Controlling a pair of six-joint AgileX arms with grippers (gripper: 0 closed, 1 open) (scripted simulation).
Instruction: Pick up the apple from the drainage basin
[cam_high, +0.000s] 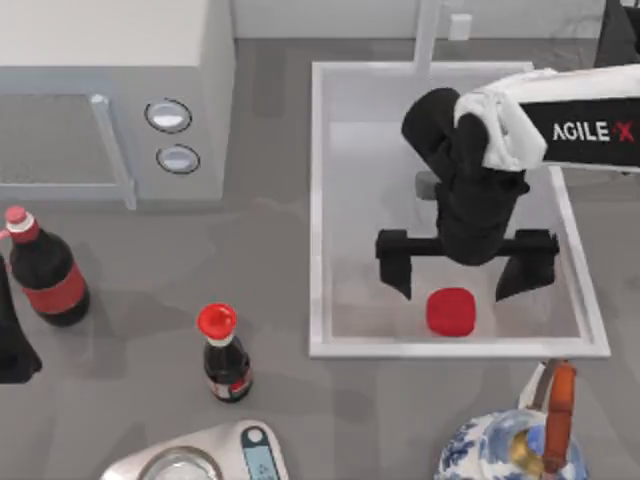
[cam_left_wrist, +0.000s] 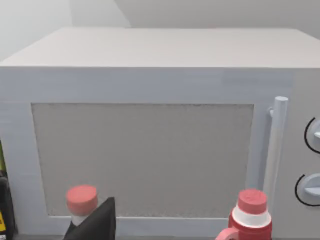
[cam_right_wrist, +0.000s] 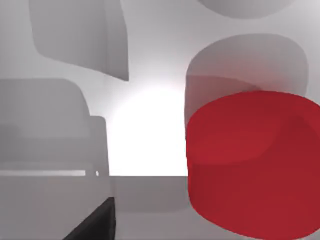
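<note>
The large white rectangular drainage basin (cam_high: 320, 200) holds the small bright-red blocky apple (cam_high: 451, 311) near its front rim. The right gripper (cam_high: 466, 281) hovers there, fingers spread wide, the apple just ahead between them.

A grey table (cam_high: 300, 400) carries everything, with a white microwave (cam_high: 110, 90) at its far left corner and a pale wall (cam_high: 330, 15) just behind that microwave.
</note>
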